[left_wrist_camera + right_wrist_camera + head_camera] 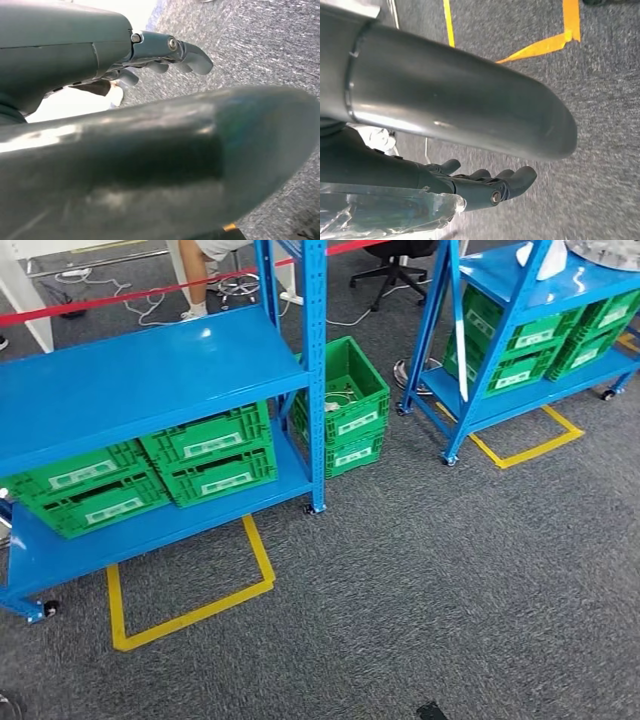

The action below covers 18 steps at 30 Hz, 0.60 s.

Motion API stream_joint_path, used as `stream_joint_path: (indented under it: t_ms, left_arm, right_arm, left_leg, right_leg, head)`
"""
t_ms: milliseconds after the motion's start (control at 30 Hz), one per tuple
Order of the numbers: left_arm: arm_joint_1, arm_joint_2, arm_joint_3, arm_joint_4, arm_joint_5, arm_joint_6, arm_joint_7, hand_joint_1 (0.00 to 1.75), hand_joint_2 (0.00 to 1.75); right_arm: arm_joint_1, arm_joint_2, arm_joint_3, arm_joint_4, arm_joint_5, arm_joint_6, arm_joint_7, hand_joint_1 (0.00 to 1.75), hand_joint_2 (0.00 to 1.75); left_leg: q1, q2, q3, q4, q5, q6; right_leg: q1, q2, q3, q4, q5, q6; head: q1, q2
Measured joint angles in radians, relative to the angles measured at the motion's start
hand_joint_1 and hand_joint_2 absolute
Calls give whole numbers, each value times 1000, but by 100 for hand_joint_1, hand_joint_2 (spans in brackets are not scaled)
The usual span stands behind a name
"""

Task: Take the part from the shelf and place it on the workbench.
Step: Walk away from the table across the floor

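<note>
Two blue shelf racks stand on the grey carpet in the head view, one at the left [151, 375] and one at the far right [528, 280]. A white object [549, 258] lies on the right rack's top board; I cannot tell whether it is the part. My left hand [166, 52] hangs over the carpet, fingers stretched out and apart from the thick thumb, holding nothing. My right hand [490, 185] hangs the same way, fingers straight and nothing between them and the thumb. Crinkled clear plastic [388, 215] shows beside its fingers, on the side away from the thumb.
Green crates [211, 455] fill the left rack's lower board, and more [528, 350] sit in the right rack. A stack of two green crates [343, 405] stands on the floor between the racks. Yellow tape [189, 615] marks floor squares. A person's leg [192, 275] and an office chair [392, 265] are behind.
</note>
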Motion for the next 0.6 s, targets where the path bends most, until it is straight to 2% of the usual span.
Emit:
stream_joint_path:
  t_ms: [67,100,133,200,233,267,300,333,367,433,467,500,567,600]
  left_arm:
    - [3,1,2,0,0,1,0,0,0]
    - [4,1,3,0,0,1,0,0,0]
    - [4,2,4,0,0,1,0,0,0]
    - [2,1,5,0,0,2,0,0,0]
    - [1,1,6,0,0,2,0,0,0]
    - [1,1,6,0,0,2,0,0,0]
    - [1,1,7,0,0,2,0,0,0]
    - [2,1,8,0,0,2,0,0,0]
    - [2,1,10,0,0,2,0,0,0]
    - [1,0,12,0,0,2,0,0,0]
    - [1,0,12,0,0,2,0,0,0]
    - [1,0,13,0,0,2,0,0,0]
    - [4,0,14,0,0,3,0,0,0]
    - [6,0,14,1,0,3,0,0,0]
  right_arm:
    - [-5,0,1,0,0,0,0,0,0]
    - [-7,0,1,0,0,-1,0,0,0]
    - [-8,-1,1,0,0,-1,0,0,0]
    - [-7,-1,2,2,0,-1,0,0,0]
    - [-5,-1,2,3,0,-2,0,0,0]
    - [-3,-1,2,3,0,-2,0,0,0]
    - [-2,-1,2,4,0,-2,0,0,0]
    - [-1,-1,2,4,0,-2,0,0,0]
    - [0,-2,2,4,0,-2,1,0,0]
    - [0,-2,2,4,0,-2,1,0,0]
    - [-1,-2,2,5,0,-2,0,0,0]
    - [-1,-2,2,6,0,-2,0,0,0]
    - [-4,-2,3,7,0,-2,0,0,0]
    - [-4,-2,3,7,0,-3,1,0,0]
  left_leg:
    - [0,-23,-1,0,0,11]
    - [1,-33,-1,-1,2,17]
    - [3,-43,0,-2,4,22]
    - [6,-64,0,-3,5,30]
    - [5,-77,-1,-3,5,32]
    - [5,-91,0,-3,5,33]
    - [5,-105,0,-3,4,33]
    - [5,-120,2,-2,4,33]
    - [6,-135,4,-2,4,32]
    - [7,-162,5,0,4,25]
    - [8,-172,3,0,5,19]
    - [9,-181,1,-1,7,13]
    - [12,-199,-4,-5,12,0]
    - [12,-191,-8,-2,9,-5]
  right_leg:
    - [-4,-11,9,-2,-4,10]
    - [-6,3,8,7,-12,15]
    - [-9,27,-3,35,-30,19]
    - [-10,82,-63,160,-91,25]
    - [-10,94,-100,233,-120,25]
    - [-10,99,-130,286,-133,25]
    - [-10,100,-143,300,-125,24]
    - [-10,103,-135,271,-96,22]
    - [-11,112,-110,208,-56,20]
    - [-16,153,-49,70,4,17]
    - [-17,169,-30,29,15,15]
    - [-16,177,-21,14,14,12]
    - [-13,159,-16,10,18,0]
    - [-12,148,-14,7,21,-7]
  head:
    - [3,0]
    - [4,0]
    - [5,0]
    - [8,0]
    - [9,0]
    - [9,0]
    - [9,0]
    - [9,0]
    - [9,0]
    - [8,0]
    - [8,0]
    - [8,0]
    - [7,0]
    - [6,0]
